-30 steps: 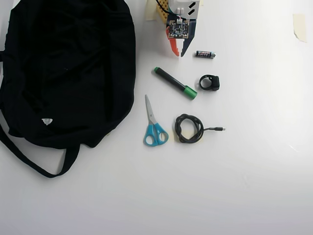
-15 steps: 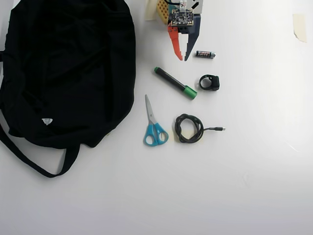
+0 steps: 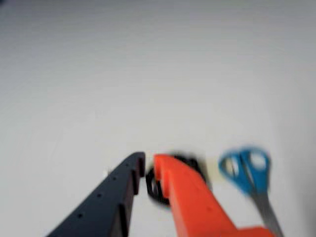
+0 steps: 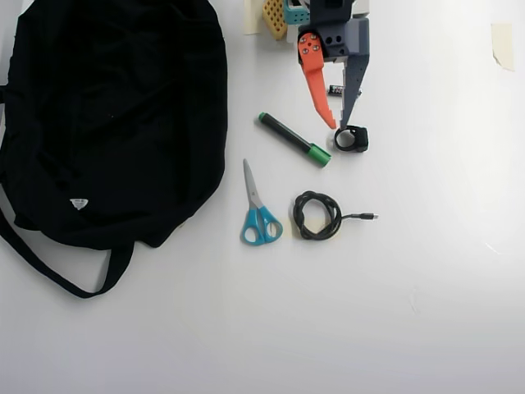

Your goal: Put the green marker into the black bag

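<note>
The green marker [image 4: 294, 139] lies slanted on the white table in the overhead view, its green cap at the lower right. It is out of the wrist view. The black bag [image 4: 115, 115] lies slumped at the left, with a white tag and straps trailing toward the front. My gripper [image 4: 338, 126] has an orange and a dark finger. It hovers just right of the marker's cap, with the tips almost together and nothing between them. The wrist view shows the tips [image 3: 148, 157] blurred, with a narrow gap.
A small black ring-shaped item [image 4: 352, 139] sits right at my fingertips. Blue-handled scissors [image 4: 259, 215] and a coiled black cable [image 4: 317, 215] lie below the marker; both show blurred in the wrist view, the scissors [image 3: 249, 170] and the cable [image 3: 154, 190]. A small black battery [image 4: 335, 89] lies on the table.
</note>
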You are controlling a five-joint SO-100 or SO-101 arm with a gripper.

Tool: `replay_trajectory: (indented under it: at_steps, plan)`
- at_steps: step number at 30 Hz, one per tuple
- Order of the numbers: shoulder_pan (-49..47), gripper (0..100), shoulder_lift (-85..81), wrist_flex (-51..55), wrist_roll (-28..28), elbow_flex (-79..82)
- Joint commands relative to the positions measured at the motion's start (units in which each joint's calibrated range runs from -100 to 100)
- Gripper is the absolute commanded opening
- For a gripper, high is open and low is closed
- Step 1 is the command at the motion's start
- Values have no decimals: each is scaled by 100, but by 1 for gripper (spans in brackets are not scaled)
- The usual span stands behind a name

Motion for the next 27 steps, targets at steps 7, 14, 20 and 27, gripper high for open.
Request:
replay_trajectory:
  at_steps: [7, 14, 20, 27]
  plan:
    - [57, 2, 2396, -461, 40, -3245]
    - [177, 2, 3965, -539, 376, -5248]
    - [162, 2, 4529, -995, 449, -5572]
    - [266, 2, 4396, -2606, 491, -3874]
